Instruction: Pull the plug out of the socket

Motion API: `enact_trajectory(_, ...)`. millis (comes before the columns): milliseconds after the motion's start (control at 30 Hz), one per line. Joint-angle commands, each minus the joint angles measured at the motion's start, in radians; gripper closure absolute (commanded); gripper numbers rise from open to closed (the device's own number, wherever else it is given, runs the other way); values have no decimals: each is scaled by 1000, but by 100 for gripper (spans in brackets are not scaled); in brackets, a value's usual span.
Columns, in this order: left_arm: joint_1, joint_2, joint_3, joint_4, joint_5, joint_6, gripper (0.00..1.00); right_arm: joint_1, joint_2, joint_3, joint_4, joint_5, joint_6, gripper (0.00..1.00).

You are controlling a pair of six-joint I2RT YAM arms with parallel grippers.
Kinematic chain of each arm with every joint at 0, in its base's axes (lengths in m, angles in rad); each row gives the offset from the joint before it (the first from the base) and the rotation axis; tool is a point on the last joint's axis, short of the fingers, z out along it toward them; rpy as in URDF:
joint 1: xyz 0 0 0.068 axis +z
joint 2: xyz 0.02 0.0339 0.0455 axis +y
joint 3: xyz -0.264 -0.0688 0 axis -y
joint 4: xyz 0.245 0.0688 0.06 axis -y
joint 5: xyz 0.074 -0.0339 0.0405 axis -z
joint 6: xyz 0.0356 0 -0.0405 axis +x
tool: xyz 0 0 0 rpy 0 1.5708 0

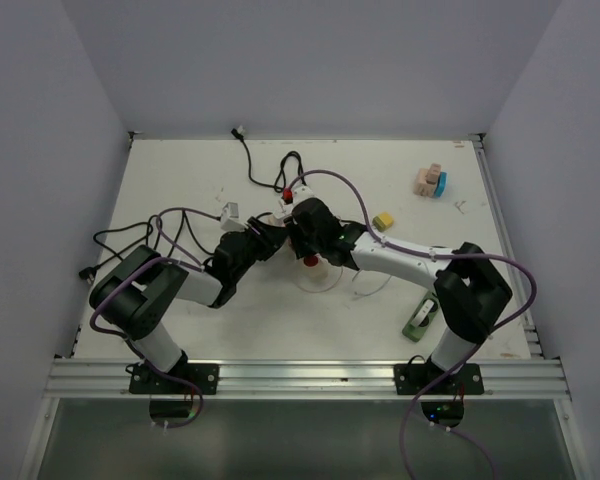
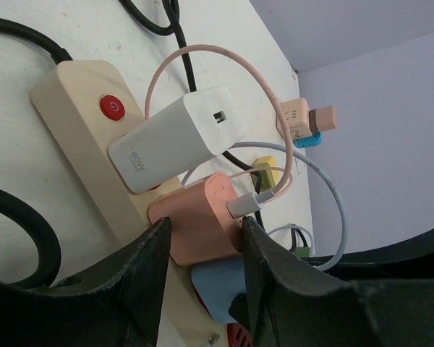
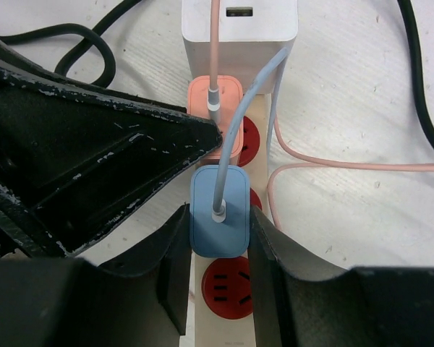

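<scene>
The white counter (image 1: pixel 180 170) spreads out beneath both my arms, which meet over its middle. Under my fingertips lies the cream power strip (image 2: pixel 65 94), flat on the counter and running away ahead of my left gripper (image 2: pixel 205 228). The biggest thing plugged into it is a white charger block (image 2: pixel 177 137), just beyond my left fingertips and one place farther along the strip. Next comes the pink plug (image 2: pixel 199 213), seated in the strip directly between my left fingers (image 2: pixel 148 267). They are drawn in narrow and press against both of its sides. Right beside it, on the side nearer my right wrist, the blue plug (image 3: pixel 231 202) sits in the following socket. My right gripper (image 3: pixel 218 220) is closed in narrow around it, with a finger touching each flank. In the right wrist view, the tip of my left finger meets the pink plug just ahead of my right fingertips. A black cable (image 2: pixel 36 224) curves over the counter to the left of my left gripper. A pink cable (image 2: pixel 202 49) loops up from the pink plug past the charger, and a pale blue cable (image 3: pixel 244 101) rises from the blue plug. A vacant red socket (image 3: pixel 228 289) shows between my right fingers, behind the blue plug. The red switch (image 2: pixel 112 108) sits at the strip's far end, beyond the charger.
</scene>
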Motion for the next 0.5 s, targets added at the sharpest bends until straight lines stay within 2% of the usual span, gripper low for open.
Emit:
enact_trajectory(0,0,92,-70,-449,-69,115,55,-26,-177,128,180,-14,127,100)
enact_trajectory(100,0,90,-70,-448,-70,115,55,-30,-189,133,180,-8,147,100)
enact_trajectory(233,-2,92,-65,-452,-72,117,55,-16,-181,147,180,-8,60,100)
enact_trajectory(367,-8,95,-56,-465,-80,115,55,85,-125,225,148,3,-176,100)
enact_trajectory(467,-12,95,-53,-471,-84,117,55,123,-86,289,102,52,-245,100)
